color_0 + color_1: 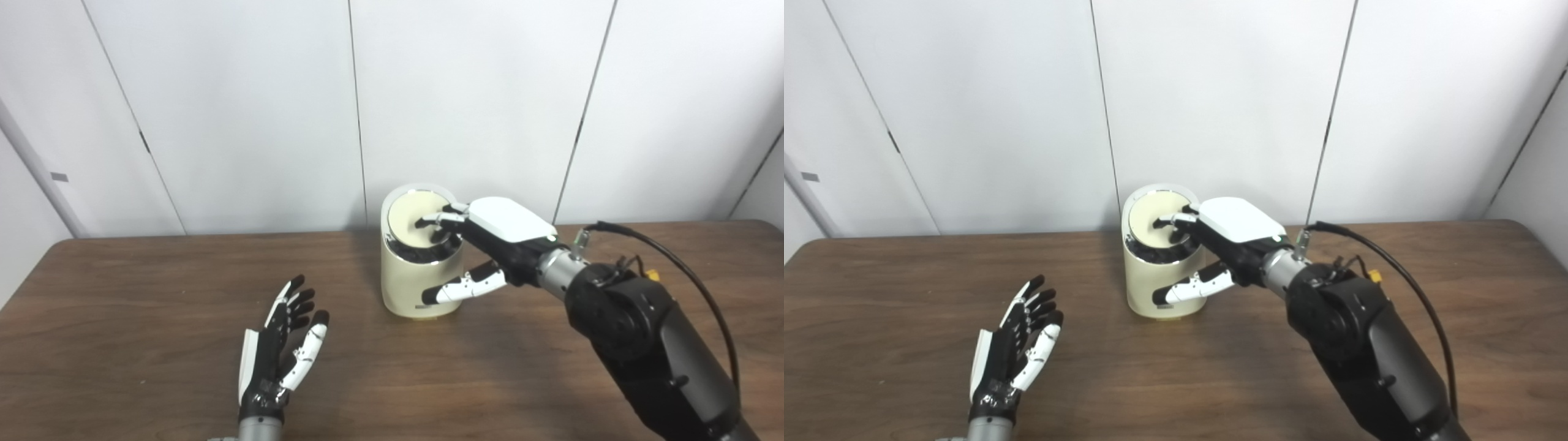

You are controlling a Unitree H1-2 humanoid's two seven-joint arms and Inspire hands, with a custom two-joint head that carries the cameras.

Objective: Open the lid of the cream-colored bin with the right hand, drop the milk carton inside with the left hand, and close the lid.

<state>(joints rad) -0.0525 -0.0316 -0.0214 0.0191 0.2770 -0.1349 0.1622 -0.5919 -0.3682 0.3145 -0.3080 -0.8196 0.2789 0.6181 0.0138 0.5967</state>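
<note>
1. Bin (421,269): cream-colored, upright on the table (153,294), at the table's far middle, close to the white wall panels (245,110).
2. Lid (419,220): a cream disc set in a chrome rim at the top of the bin. It is shut, lying flush in the rim.
3. Right hand (490,245): positioned at the bin's right side, with the arm entering from the lower right.
   - Fingers (442,218) reach over the rim and rest on the lid; the tips are curled downward onto it.
   - The thumb (465,286) extends across the front of the bin body, pointing left, below the rim.
   - State: fingers press on the lid and nothing is clasped. Whether the thumb touches the bin wall cannot be told.
4. Left hand (282,343): well apart from the bin, to its left and nearer the camera, above the table.
   - Palm faces right, fingers extended upward and spread.
   - State: released; it holds nothing.
5. Milk carton: not visible in either view.
6. A black cable (674,263) loops above the right forearm.
</note>
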